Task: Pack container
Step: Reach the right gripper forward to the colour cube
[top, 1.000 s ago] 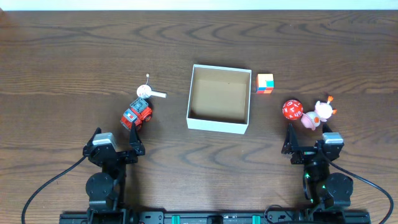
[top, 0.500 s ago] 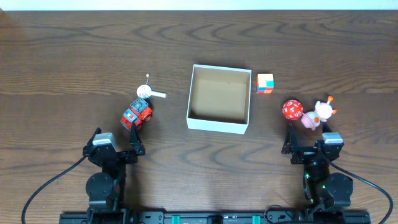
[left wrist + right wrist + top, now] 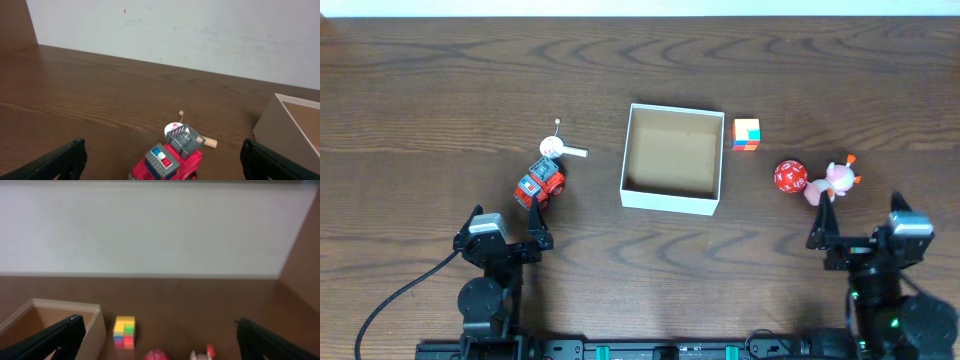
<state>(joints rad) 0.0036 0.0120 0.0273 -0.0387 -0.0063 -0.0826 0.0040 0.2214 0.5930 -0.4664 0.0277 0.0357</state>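
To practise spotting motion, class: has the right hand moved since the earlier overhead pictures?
Yes. The right hand has shifted rightward in the overhead view, farther from the white container, which has stayed put.

Red toy truck (image 3: 540, 184), white trinket (image 3: 560, 149) at its 1 o'clock; multicoloured cube (image 3: 746, 133), red die (image 3: 789, 176) at its 4 o'clock, pink figure (image 3: 832, 181) beside.

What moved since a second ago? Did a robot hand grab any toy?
The right gripper swung outward to its own right, away from the pink toy and red ball, and it looks nearer the overhead camera. Its jaws are open and it took nothing. The left gripper, container, red truck and colored cube stayed put.
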